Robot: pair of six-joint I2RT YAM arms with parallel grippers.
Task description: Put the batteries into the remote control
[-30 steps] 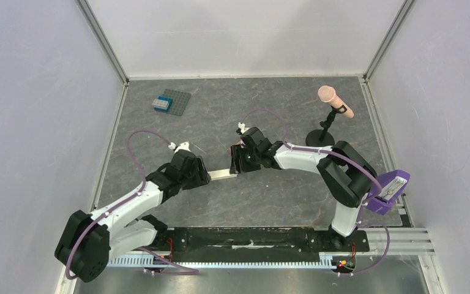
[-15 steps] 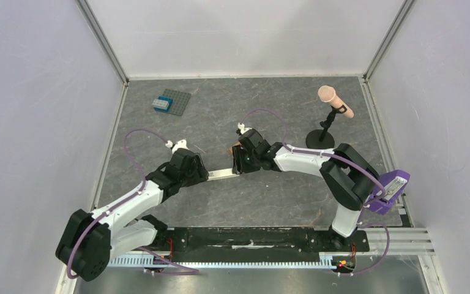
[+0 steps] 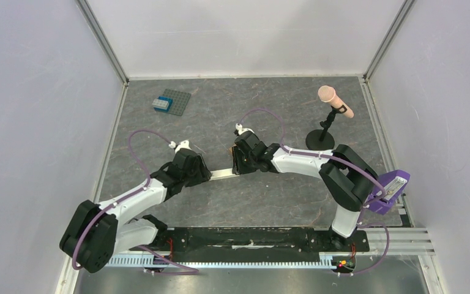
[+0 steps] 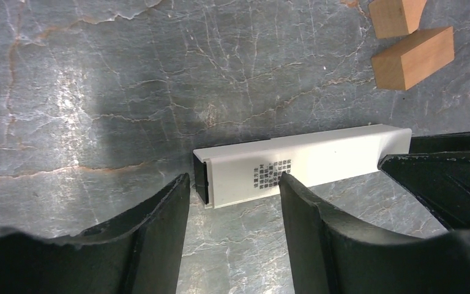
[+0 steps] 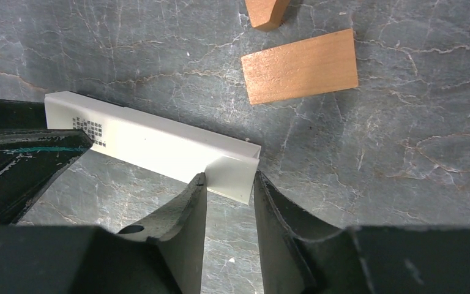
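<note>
Marbled tabletop [image 3: 263,202], pale walls [image 3: 245,37], remote control [image 3: 223,174]

Remote control [image 3: 223,174] flanked at both ends, open table [image 3: 251,202] around it.
The right gripper [image 5: 229,184] pinches one end and the left gripper [image 4: 232,184] straddles the other with its jaws apart, leaving only the middle reachable. Two wooden blocks [image 5: 300,66] crowd the far side. The microphone stand [image 3: 324,131] and studded plate [image 3: 176,101] stand well apart.

I see a grey marbled table [image 3: 269,202] with a white remote [image 5: 153,144] flat on it, one end at my right gripper [image 5: 229,184], the other at my left gripper [image 4: 234,180]. Two wooden blocks [image 5: 300,66] rest just beyond the right fingertips. A studded plate [image 3: 174,101] and a microphone stand [image 3: 319,138] sit farther out.
</note>
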